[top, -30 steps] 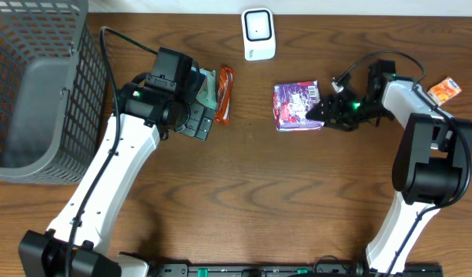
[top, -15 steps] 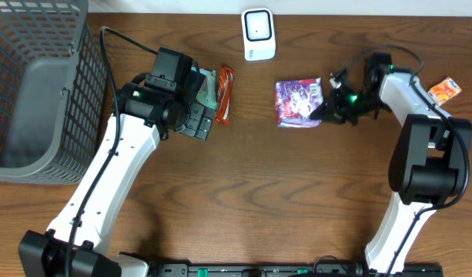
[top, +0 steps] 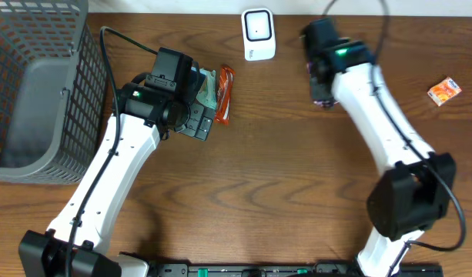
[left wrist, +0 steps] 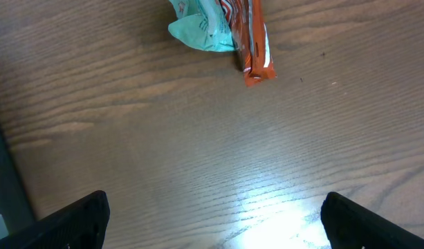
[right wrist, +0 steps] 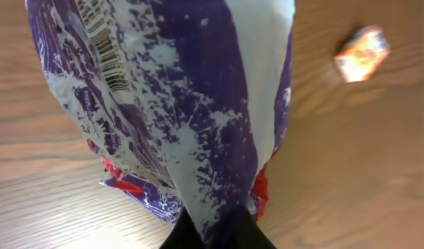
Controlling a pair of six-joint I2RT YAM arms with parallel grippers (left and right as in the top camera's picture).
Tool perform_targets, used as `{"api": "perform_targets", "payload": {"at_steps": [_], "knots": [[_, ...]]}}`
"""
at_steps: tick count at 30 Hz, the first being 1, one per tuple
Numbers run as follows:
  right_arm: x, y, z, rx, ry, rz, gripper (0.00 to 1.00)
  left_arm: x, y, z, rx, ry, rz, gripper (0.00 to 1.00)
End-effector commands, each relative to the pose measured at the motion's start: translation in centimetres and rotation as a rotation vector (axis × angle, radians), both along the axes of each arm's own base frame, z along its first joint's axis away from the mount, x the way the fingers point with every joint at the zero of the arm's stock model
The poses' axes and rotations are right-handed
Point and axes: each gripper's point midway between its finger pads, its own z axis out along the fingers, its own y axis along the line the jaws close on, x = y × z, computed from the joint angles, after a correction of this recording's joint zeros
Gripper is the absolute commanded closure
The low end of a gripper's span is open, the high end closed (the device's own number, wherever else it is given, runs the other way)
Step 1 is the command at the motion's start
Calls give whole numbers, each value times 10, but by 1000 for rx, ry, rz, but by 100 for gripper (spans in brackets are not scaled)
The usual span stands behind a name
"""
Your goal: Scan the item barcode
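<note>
The item is a purple and white packet (right wrist: pixel 198 104) with red edges, hanging from my right gripper (right wrist: pixel 215 234), which is shut on its lower edge. A barcode (right wrist: pixel 104 55) shows on the packet's upper left face. In the overhead view the right gripper (top: pixel 319 75) holds the packet (top: pixel 321 98) above the table, just right of the white scanner (top: pixel 259 35); the arm hides most of it. My left gripper (left wrist: pixel 215 221) stands open over bare wood, nothing between its fingers, and in the overhead view it (top: pixel 199 123) is next to two snacks.
A teal packet (left wrist: pixel 198 28) and an orange bar (left wrist: pixel 256 41) lie side by side ahead of the left gripper. A small orange packet (top: pixel 443 90) lies at the far right. A grey wire basket (top: pixel 35 85) fills the back left corner.
The right gripper shut on the purple packet, lifted it off the table and turned it. The left arm has not moved.
</note>
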Motion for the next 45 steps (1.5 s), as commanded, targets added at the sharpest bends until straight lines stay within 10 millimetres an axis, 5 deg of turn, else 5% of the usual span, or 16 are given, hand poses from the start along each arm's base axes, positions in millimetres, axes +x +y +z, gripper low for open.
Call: {"api": "perform_targets", "payload": {"at_steps": [1, 7, 9, 10, 15, 17, 23, 27, 35, 45], "knots": [[0, -6, -19, -193, -15, -43, 97, 2, 0, 3, -12, -3, 13, 2], [-9, 53, -76, -64, 93, 48, 71, 2, 0, 3, -12, -3, 13, 2], [-11, 76, -82, 23, 103, 79, 45, 2, 0, 3, -12, -3, 13, 2], [-11, 98, -79, 113, 100, 108, 30, 2, 0, 3, -12, -3, 13, 2], [-4, 137, -47, 307, 87, 187, 28, 2, 0, 3, -12, -3, 13, 2], [1, 143, -29, 363, 76, 212, 18, 2, 0, 3, -12, -3, 13, 2], [15, 111, -1, 385, 74, 189, 19, 2, 0, 3, -12, -3, 13, 2], [17, 83, -8, 483, 145, 175, 20, 2, 0, 3, -12, -3, 13, 2], [15, 57, -16, 832, 226, 227, 11, 2, 0, 3, -12, -3, 13, 2], [8, 44, -70, 1051, 219, 215, 17, 2, 0, 3, -12, -3, 13, 2]]}}
